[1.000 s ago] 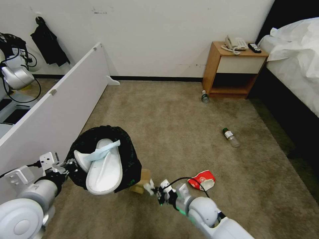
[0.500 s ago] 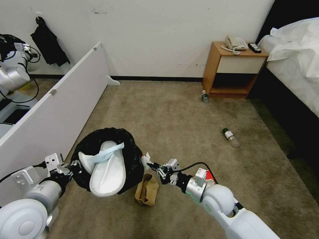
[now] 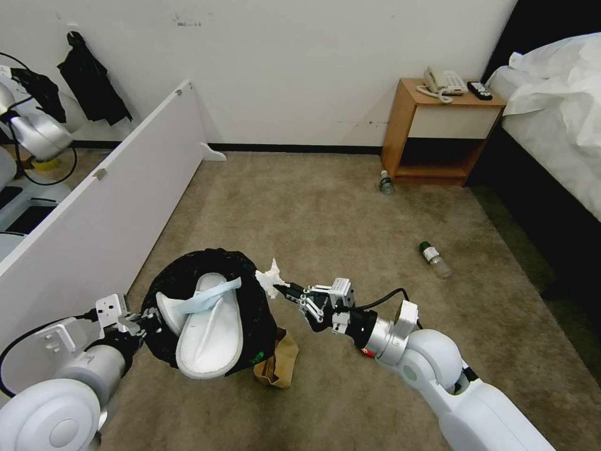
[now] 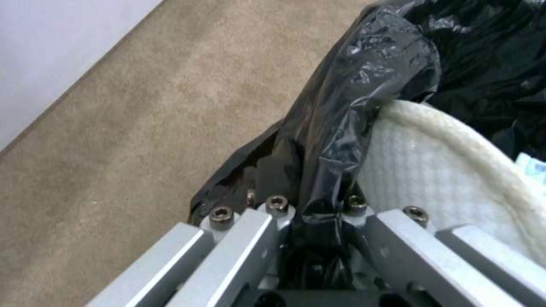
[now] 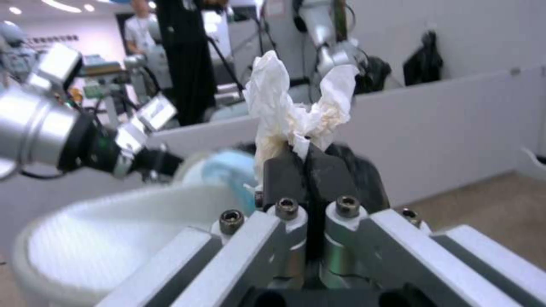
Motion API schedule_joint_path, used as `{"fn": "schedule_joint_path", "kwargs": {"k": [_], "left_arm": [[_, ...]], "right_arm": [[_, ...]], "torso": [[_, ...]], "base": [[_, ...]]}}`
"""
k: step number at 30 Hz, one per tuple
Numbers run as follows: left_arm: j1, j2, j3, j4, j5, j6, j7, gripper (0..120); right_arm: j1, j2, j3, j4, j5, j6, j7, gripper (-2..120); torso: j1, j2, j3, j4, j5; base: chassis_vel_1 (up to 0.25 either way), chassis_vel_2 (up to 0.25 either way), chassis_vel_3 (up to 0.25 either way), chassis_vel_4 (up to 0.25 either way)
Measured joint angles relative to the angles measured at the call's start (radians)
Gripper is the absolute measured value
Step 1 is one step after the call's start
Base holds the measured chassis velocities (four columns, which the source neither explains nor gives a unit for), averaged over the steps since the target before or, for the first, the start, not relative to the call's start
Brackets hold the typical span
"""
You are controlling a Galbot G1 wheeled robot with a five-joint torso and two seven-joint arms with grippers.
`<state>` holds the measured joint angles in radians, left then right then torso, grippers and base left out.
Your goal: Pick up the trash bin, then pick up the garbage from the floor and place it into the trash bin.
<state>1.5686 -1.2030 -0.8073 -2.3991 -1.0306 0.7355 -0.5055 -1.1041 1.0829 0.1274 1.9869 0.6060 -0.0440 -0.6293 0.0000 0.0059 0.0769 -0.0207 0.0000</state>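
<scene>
On the carpet [image 3: 325, 213] two bottles [image 3: 434, 259] and a paper bag [image 3: 278, 366] wait; the left gripper [image 3: 134, 322] grips the bin [image 3: 250, 313] with a slipper [image 3: 210, 332] inside, the right gripper [image 3: 289, 293] pinches crumpled paper [image 3: 269, 280] beside its rim.

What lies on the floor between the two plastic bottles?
Nothing: in the head view the carpet between the bottle by the nightstand and the nearer bottle is bare.

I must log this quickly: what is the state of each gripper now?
Left gripper: shut on the trash bin, pinching its bag-covered rim.
Right gripper: shut on the white crumpled paper, beside the bin's rim.
</scene>
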Motion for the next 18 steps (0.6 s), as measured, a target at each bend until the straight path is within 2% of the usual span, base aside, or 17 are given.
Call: {"fn": "schedule_joint_path", "kwargs": {"k": [12, 18], "left_arm": [[0.012, -0.007, 0.025, -0.006, 0.016, 0.0, 0.002, 1], [0.015, -0.009, 0.041, -0.015, 0.018, 0.0, 0.002, 1]], "right_arm": [[0.028, 0.029, -0.017, 0.027, 0.073, 0.026, -0.033, 0], [0.029, 0.043, -0.034, 0.02, 0.045, 0.041, -0.073, 0]], "torso": [[0.0, 0.0, 0.0, 0.0, -0.0001], [0.0, 0.0, 0.0, 0.0, -0.0001]], "base": [[0.0, 0.0, 0.0, 0.0], [0.0, 0.0, 0.0, 0.0]]}}
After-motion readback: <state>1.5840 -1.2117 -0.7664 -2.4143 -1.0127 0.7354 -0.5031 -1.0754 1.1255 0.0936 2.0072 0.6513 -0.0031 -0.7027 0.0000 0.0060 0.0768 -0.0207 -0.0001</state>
